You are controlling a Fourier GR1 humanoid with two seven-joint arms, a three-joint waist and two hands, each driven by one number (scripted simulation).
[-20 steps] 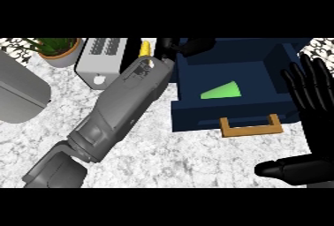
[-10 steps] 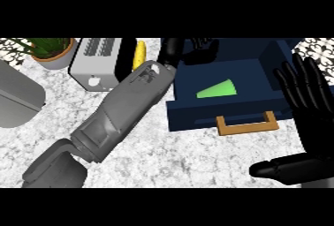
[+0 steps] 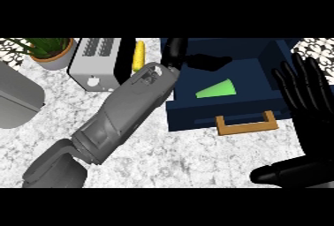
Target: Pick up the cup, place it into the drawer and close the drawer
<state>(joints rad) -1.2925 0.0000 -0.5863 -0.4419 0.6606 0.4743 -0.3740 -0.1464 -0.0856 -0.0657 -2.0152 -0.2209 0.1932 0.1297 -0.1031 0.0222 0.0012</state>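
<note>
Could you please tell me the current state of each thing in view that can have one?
Drawer: open, pulled out.
Green cup: inside the drawer, on its side, no hand holding it.
Left hand: at the drawer's back left corner, off the cup.
Right hand: open, resting at the view's right, fingers up.

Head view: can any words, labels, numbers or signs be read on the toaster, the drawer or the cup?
No readable text anywhere in this view.
toaster: no lettering or marks visible.
drawer: plain navy front with a wooden handle, no label.
cup: plain green, no print.
</note>
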